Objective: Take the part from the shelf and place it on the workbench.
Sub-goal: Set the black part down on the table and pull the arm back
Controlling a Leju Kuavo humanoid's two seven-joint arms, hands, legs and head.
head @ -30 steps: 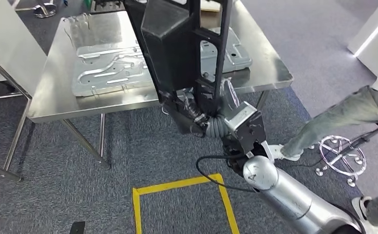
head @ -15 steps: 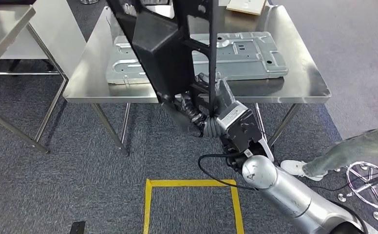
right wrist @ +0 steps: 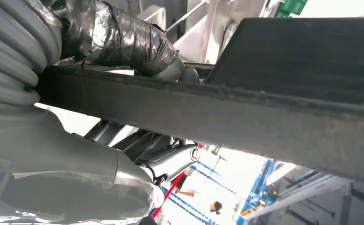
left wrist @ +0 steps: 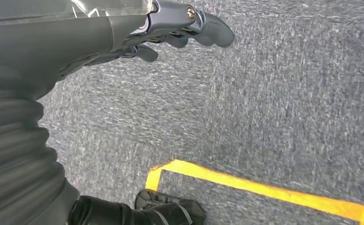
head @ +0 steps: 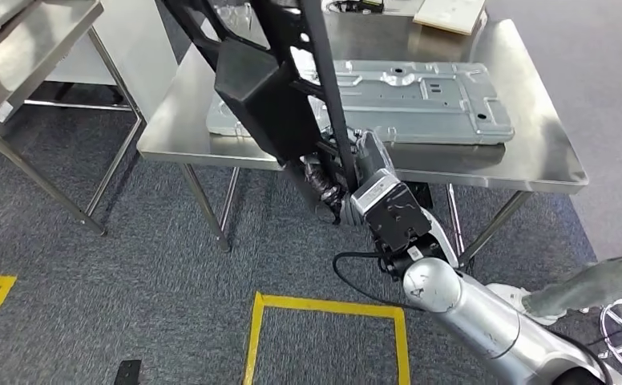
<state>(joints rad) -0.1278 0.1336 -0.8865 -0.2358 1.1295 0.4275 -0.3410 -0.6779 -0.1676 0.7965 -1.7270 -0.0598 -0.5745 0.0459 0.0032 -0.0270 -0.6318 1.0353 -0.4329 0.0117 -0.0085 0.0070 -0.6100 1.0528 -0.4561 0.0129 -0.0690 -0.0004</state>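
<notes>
**Black frame carried to the table's near edge**

The right hand grips a long black plastic frame by a thin bar near its lower end, holding it tilted up over the front edge of the steel table. The left hand hangs over the carpet, fingers loosely apart and holding nothing. A grey metal panel already lies across the table. The risk, as I judge it: the frame is long and top-heavy, so it could swing in the grip, strike the panel, or catch the table edge when lowered. A person's leg is near.
</notes>
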